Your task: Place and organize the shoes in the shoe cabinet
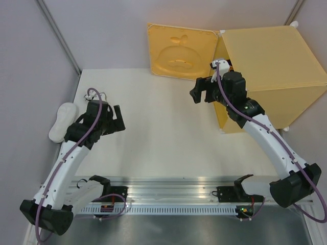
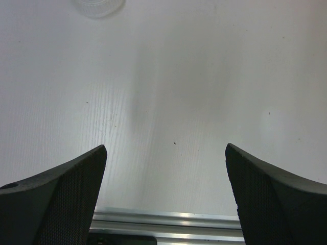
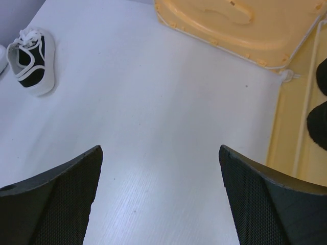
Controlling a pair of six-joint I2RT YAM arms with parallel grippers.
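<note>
The yellow-orange shoe cabinet (image 1: 271,66) stands at the back right with its embossed door (image 1: 180,48) swung open to the left. The door also shows in the right wrist view (image 3: 240,20). A plain white shoe (image 1: 61,121) lies at the table's left edge. A white laced shoe with black inside (image 3: 31,60) lies near it, mostly hidden under my left wrist in the top view (image 1: 100,95). Two dark shapes (image 3: 319,120) sit inside the cabinet; no gold shoe shows plainly. My left gripper (image 1: 117,118) (image 2: 166,147) is open and empty. My right gripper (image 1: 200,92) (image 3: 160,148) is open and empty beside the cabinet's opening.
An aluminium rail (image 1: 168,191) runs along the near edge and shows in the left wrist view (image 2: 168,219). Grey walls close the left and back sides. A translucent round thing (image 2: 99,6) sits at the top of the left wrist view.
</note>
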